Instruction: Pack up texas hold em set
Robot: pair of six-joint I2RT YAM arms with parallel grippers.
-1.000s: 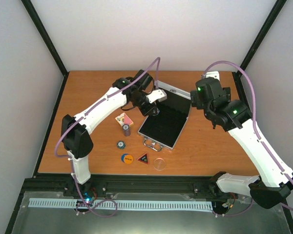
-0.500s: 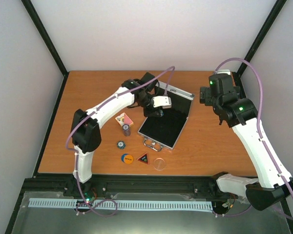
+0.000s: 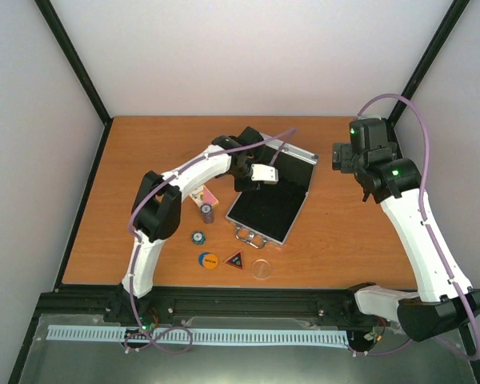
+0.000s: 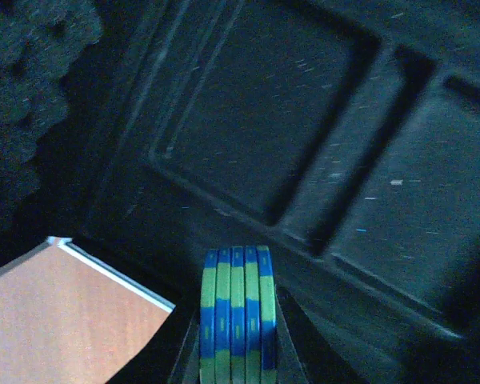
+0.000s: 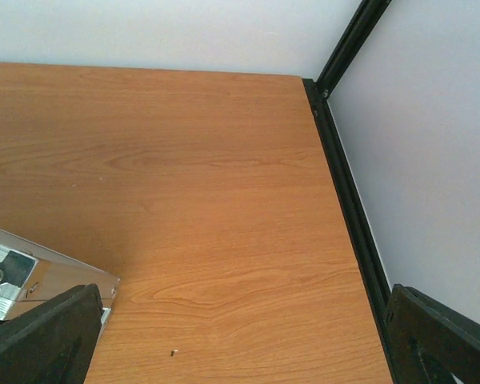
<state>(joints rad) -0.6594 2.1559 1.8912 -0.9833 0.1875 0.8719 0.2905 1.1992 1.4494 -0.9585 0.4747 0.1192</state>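
The silver aluminium case [image 3: 298, 200] lies open mid-table, its black lining facing up. My left gripper [image 3: 256, 184] hovers over the case's far left part, shut on a stack of several green-and-blue poker chips [image 4: 238, 308] held on edge above the moulded black compartments [image 4: 304, 144]. Left of the case sit the pink-white card pack [image 3: 202, 194] and two small chip stacks [image 3: 207, 213], [image 3: 198, 237]. Nearer the front lie the orange disc [image 3: 208, 259], black-red triangle [image 3: 235, 259] and clear disc [image 3: 262, 269]. My right gripper [image 5: 240, 352] is open and empty over bare table, right of the case's corner [image 5: 16, 272].
The black frame post [image 5: 348, 184] and white wall bound the table on the right, close to my right gripper. The case's raised lid [image 3: 296, 154] stands at the case's far edge, with its metal handle [image 3: 248, 236] at the near edge.
My left gripper has shifted slightly further over the case with the chips. My right arm has pulled back to the right, away from the case lid.
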